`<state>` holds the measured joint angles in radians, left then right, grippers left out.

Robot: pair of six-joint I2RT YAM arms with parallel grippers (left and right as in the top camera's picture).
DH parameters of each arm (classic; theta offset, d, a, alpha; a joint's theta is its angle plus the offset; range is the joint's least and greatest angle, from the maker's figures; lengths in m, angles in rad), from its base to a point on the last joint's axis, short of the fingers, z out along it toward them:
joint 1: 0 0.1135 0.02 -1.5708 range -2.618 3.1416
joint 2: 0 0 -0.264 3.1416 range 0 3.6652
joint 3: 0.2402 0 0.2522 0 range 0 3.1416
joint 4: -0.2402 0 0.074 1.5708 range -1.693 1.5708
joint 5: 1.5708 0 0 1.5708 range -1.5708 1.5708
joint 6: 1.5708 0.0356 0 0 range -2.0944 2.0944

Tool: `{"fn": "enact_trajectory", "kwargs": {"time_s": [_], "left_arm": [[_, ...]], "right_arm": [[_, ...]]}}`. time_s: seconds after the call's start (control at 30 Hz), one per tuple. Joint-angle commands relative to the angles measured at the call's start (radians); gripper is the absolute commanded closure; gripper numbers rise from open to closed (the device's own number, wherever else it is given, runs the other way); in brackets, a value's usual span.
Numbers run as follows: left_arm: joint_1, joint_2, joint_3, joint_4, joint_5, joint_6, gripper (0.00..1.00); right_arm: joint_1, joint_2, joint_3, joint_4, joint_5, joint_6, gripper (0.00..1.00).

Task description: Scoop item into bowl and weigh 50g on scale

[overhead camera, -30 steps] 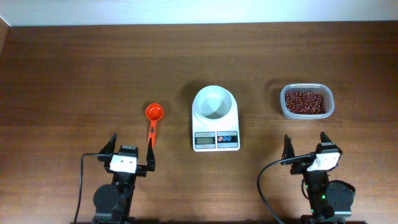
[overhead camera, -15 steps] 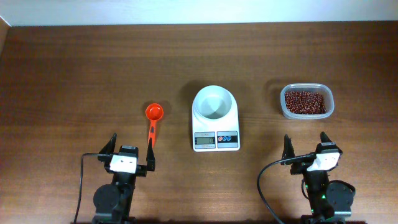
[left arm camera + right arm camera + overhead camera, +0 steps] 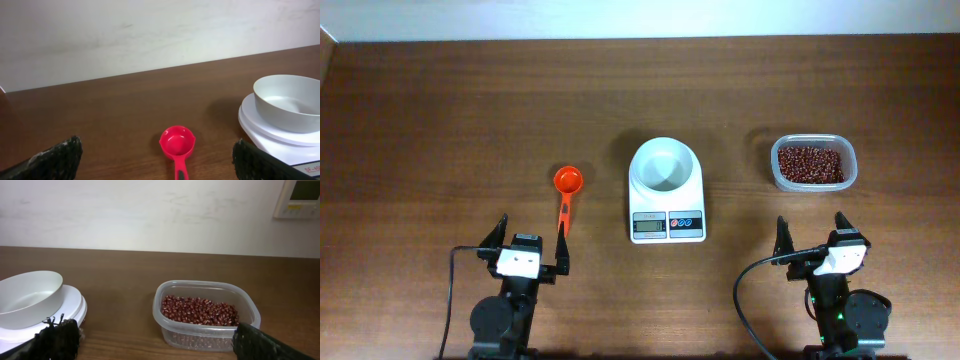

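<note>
Beans [image 3: 200, 311] sit heaped in the clear tub [image 3: 200, 339] at the far right of the bench [image 3: 440, 120], none in the bowl, so the step in hand looks to be picking up the scoop. Nearest, the left end effector [image 3: 532, 236] and the right end effector [image 3: 811, 232] both have their fingers spread apart and hold nothing. The red scoop [image 3: 176, 144] lies just ahead of the left one, cup up, its handle pointing back toward that arm. A sound grasp would close on the handle near its end and leave the cup level. Farther off, at centre, the scale [image 3: 667, 226] carries the empty white bowl [image 3: 666, 165]; any reach toward the tub should pass clear of both.
</note>
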<state>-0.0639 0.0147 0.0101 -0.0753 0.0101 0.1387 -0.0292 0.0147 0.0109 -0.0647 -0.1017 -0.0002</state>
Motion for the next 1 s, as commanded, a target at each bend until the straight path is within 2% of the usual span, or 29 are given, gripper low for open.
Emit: {"fn": "enact_trajectory", "kwargs": {"time_s": [0.0, 0.13, 0.27, 0.37, 0.5, 0.67, 0.73, 0.8, 0.83, 0.87, 0.93, 0.97], "left_arm": [[0.006, -0.008, -0.001, 0.007, -0.005, 0.009, 0.01], [0.006, -0.008, 0.031, 0.0, 0.006, -0.001, 0.01], [0.006, 0.013, 0.226, -0.251, 0.025, -0.132, 0.01], [0.006, 0.116, 0.456, -0.473, 0.08, -0.136, 0.01], [0.006, 0.454, 0.871, -0.803, 0.081, -0.135, 0.01], [0.006, 1.115, 1.61, -1.354, 0.126, -0.135, 0.01], [0.006, 1.308, 1.796, -1.441, 0.145, -0.135, 0.01], [0.006, 1.453, 1.864, -1.467, 0.158, -0.135, 0.01], [0.006, 1.509, 1.86, -1.468, 0.159, -0.135, 0.07], [0.006, 1.566, 1.854, -1.475, 0.159, -0.136, 0.57], [0.006, 1.673, 1.841, -1.521, 0.159, -0.136, 0.9], [0.006, 1.72, 1.82, -1.526, 0.159, -0.136, 0.97]], "right_arm": [[0.003, -0.005, -0.005, -0.006, 0.002, 0.001, 0.01], [0.003, -0.005, -0.005, -0.006, 0.002, 0.001, 0.01], [0.003, -0.005, -0.005, -0.006, 0.002, 0.001, 0.01], [0.003, -0.005, -0.005, -0.006, 0.002, 0.001, 0.01], [0.003, -0.005, -0.005, -0.006, 0.002, 0.001, 0.01], [0.003, -0.005, -0.005, -0.006, 0.002, 0.001, 0.01], [0.003, -0.005, -0.005, -0.006, 0.002, 0.001, 0.01], [0.003, -0.005, -0.005, -0.006, 0.002, 0.001, 0.01], [0.003, -0.005, -0.005, -0.006, 0.002, 0.001, 0.01], [0.003, -0.005, -0.005, -0.006, 0.002, 0.001, 0.01], [0.003, -0.005, -0.005, -0.006, 0.002, 0.001, 0.01], [0.003, -0.005, -0.005, -0.006, 0.002, 0.001, 0.01]]}}
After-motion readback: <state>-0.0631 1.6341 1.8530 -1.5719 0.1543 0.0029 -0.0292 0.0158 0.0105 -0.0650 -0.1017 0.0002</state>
